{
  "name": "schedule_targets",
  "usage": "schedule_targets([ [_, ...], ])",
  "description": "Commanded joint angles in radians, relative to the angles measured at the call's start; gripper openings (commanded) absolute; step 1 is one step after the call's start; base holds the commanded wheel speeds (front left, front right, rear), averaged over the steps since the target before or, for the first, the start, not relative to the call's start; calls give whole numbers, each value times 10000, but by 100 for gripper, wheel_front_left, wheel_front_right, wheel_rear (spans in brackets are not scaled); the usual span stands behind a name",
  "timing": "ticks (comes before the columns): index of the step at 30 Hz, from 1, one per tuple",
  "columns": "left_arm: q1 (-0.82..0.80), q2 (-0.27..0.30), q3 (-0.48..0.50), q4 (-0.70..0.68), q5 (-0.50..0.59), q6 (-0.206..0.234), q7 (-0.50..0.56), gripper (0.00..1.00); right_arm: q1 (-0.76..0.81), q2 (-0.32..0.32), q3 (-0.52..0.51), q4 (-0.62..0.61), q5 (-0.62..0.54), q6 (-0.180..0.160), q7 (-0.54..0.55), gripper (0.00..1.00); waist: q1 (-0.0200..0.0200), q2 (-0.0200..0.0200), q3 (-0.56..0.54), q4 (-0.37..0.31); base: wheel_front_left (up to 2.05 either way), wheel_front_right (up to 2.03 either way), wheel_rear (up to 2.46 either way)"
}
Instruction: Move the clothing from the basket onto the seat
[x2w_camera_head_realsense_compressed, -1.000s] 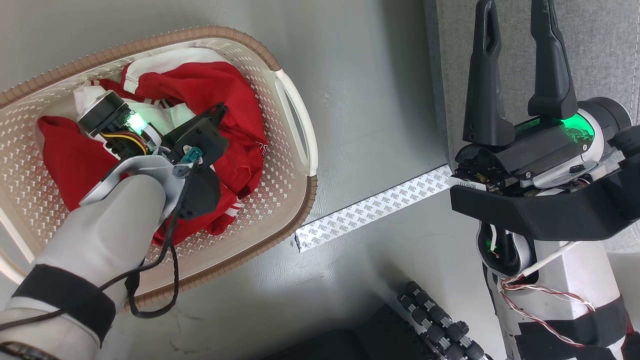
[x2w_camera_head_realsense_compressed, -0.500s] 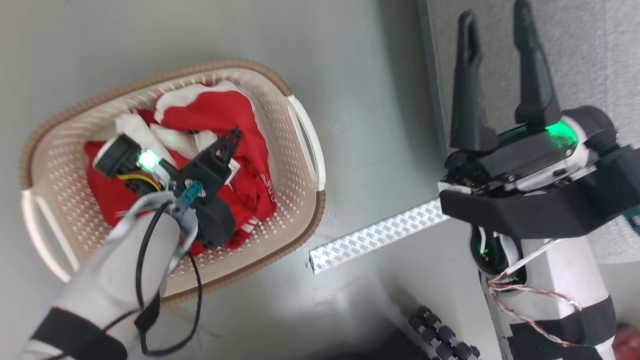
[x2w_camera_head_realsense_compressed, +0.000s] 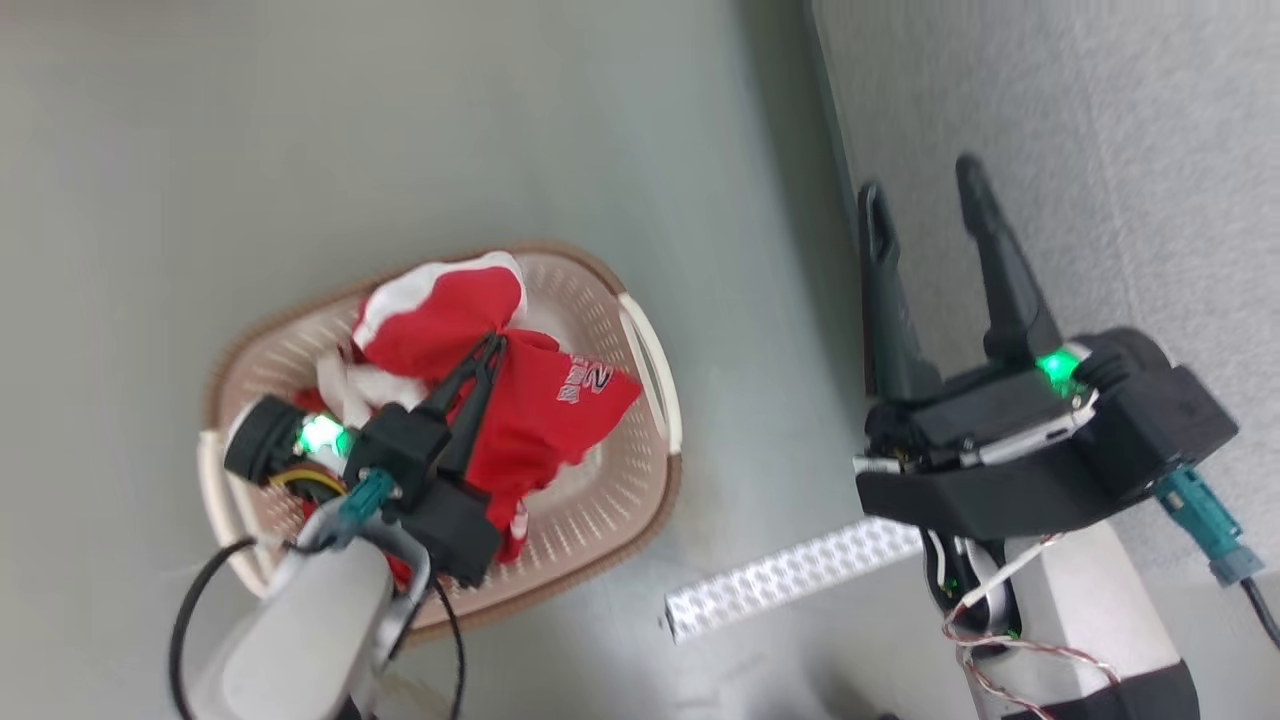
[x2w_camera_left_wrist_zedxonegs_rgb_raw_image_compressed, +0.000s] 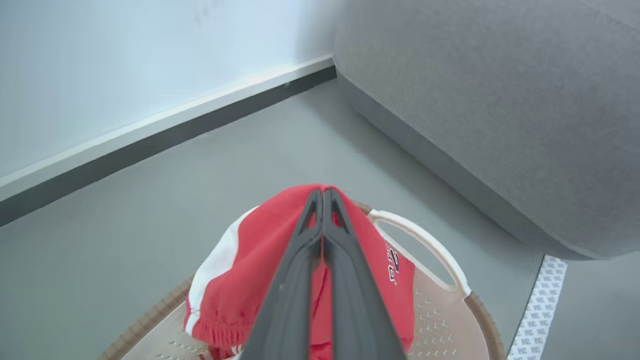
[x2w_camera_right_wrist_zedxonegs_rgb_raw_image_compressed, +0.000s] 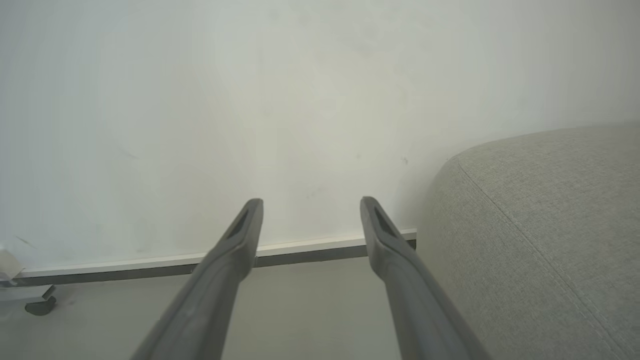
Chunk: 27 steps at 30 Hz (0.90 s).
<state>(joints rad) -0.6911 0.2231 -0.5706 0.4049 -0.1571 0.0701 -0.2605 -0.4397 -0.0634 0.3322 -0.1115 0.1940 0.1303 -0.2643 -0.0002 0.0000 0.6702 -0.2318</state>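
Far right, largest: grey seat (x2w_camera_head_realsense_compressed: 1100, 150), bare, ready as drop spot. Left, on floor (x2w_camera_head_realsense_compressed: 300, 120), near seat: cream basket (x2w_camera_head_realsense_compressed: 652, 350). Above basket, red clothing (x2w_camera_head_realsense_compressed: 540, 410), pinched at a fold by left jaws clamped together on it, likely for hoisting clear of the rim; draped from pinch, long axis hanging down, lettered end toward seat. Last, right jaws apart, empty, over seat's left edge.
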Motion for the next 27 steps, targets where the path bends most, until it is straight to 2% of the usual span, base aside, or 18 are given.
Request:
schedule_targets([
  [1,334,-47,145,-188,-135,20,-50,0,175,-102,19,51,-53,8,-19,100,2,0,-1249,634,0,0,0],
  [13,2453,-714,1949,-2340,9,-120,-50,0,1211,-422,498,646,25,8,-21,100,2,0,-3557,1217,0,0,0],
  [27,4639,-1157,3908,-4436,219,-414,-48,0,2347,-527,1360,1189,213,8,-19,100,2,0,-5800,1039,0,0,0],
])
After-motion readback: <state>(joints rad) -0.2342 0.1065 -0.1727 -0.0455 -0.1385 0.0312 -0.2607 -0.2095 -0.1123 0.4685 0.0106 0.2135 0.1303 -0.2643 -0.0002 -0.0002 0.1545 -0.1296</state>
